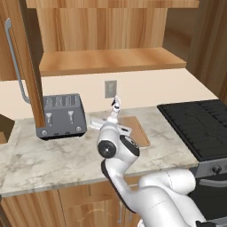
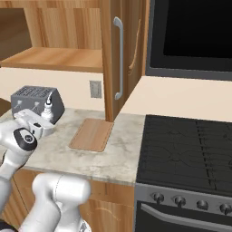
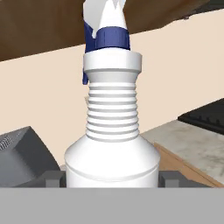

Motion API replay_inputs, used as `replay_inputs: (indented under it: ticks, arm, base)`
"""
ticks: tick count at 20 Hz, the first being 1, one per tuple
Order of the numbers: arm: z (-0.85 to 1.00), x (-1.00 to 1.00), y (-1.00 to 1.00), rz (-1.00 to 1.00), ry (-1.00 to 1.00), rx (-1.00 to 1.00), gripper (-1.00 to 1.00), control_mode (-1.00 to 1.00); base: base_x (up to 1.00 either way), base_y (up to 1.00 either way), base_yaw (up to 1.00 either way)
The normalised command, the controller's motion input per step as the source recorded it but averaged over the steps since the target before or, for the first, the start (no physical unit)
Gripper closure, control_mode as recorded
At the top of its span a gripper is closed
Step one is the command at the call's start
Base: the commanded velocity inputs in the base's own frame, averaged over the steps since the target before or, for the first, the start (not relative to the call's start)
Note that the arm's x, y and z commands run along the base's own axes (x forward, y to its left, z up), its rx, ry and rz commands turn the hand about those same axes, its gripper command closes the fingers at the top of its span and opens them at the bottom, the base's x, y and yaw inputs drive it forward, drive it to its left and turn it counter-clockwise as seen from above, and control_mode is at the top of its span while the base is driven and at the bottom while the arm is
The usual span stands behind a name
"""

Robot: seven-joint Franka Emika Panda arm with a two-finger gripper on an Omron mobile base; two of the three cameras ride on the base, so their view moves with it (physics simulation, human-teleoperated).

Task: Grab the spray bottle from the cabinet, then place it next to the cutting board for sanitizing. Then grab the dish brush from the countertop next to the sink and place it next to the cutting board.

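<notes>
The white spray bottle [image 1: 115,107] [image 2: 47,108] [image 3: 112,131] with its blue-white trigger head stands upright between the toaster and the left edge of the wooden cutting board [image 1: 138,129] [image 2: 92,134] [image 3: 188,168]. My gripper [image 1: 113,120] [image 2: 44,119] [image 3: 112,177] is shut on the bottle's lower body, one fingertip against each side. The arm hides the bottle's base, so I cannot tell whether it touches the marbled countertop [image 1: 53,159] [image 2: 122,154]. Above, the wooden cabinet [image 1: 111,60] [image 2: 54,59] stands open, its shelf bare. The dish brush and the sink are out of view.
A grey toaster [image 1: 60,116] [image 2: 31,97] [image 3: 22,153] sits just left of the bottle. The open cabinet door [image 1: 26,66] [image 2: 111,59] with its grey bar handle hangs over the counter. The black stovetop [image 1: 199,124] [image 2: 190,145] lies to the right.
</notes>
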Motion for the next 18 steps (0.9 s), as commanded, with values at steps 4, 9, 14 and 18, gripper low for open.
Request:
replay_inputs:
  ticks: [4,9,14,18]
  arm:
    - [-0.79,0.31,-0.24,0.05,0.02,0.00,1.00,-1.00]
    - [-0.59,-0.07,-0.26,0.04,0.01,0.00,1.00,-1.00]
    - [-0.64,-0.55,-0.02,0.03,0.01,0.00,1.00,-1.00]
    - [-0.81,-0.20,-0.02,0.00,0.11,0.00,1.00,-1.00]
  base:
    - [0.00,0.00,0.00]
    - [0.00,0.00,0.00]
    - [0.00,0.00,0.00]
    - [0.00,0.00,0.00]
